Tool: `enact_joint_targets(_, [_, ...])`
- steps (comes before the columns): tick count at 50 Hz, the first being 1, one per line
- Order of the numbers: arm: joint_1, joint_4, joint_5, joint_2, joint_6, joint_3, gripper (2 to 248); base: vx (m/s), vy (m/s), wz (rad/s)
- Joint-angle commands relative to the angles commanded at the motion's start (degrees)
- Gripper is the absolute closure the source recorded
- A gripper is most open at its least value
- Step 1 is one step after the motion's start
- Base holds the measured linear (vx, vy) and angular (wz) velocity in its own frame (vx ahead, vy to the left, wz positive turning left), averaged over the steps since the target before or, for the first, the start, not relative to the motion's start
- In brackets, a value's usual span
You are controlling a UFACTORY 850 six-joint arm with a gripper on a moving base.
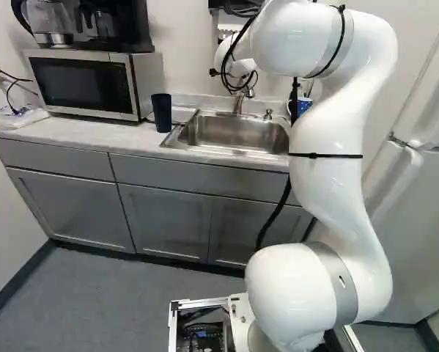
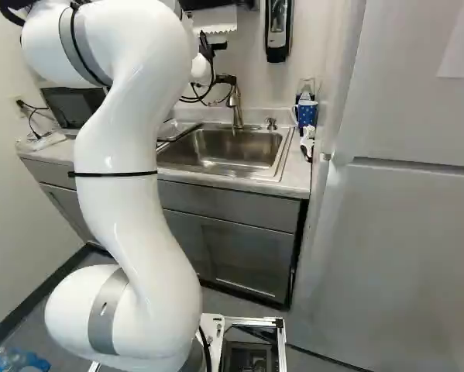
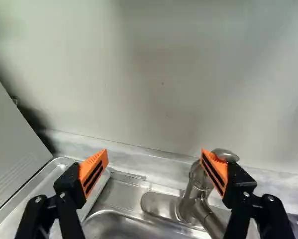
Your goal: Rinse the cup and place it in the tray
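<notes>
Open room is offered above the sink point(image 1: 223, 133), where descent could be made from the near side. At its far edge the way is blocked by the faucet point(image 2: 236, 111), then by the wall point(image 3: 163, 99). Passage is narrowed on the left by the dark blue cup point(image 1: 162, 114) and microwave point(image 1: 83, 84), on the right by the dotted mug point(image 2: 307, 115) and refrigerator point(image 2: 402, 256)

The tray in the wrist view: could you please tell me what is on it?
Nothing shows on the visible part of the tray. One finger of the gripper covers some of it, and more runs out of view.
</notes>
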Motion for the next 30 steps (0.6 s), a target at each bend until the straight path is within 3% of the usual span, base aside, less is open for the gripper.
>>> enact_joint_targets(30, [0.0, 0.0, 1.96, 0.31, 0.0, 0.38, 3, 0.0, 0.0, 0.0])
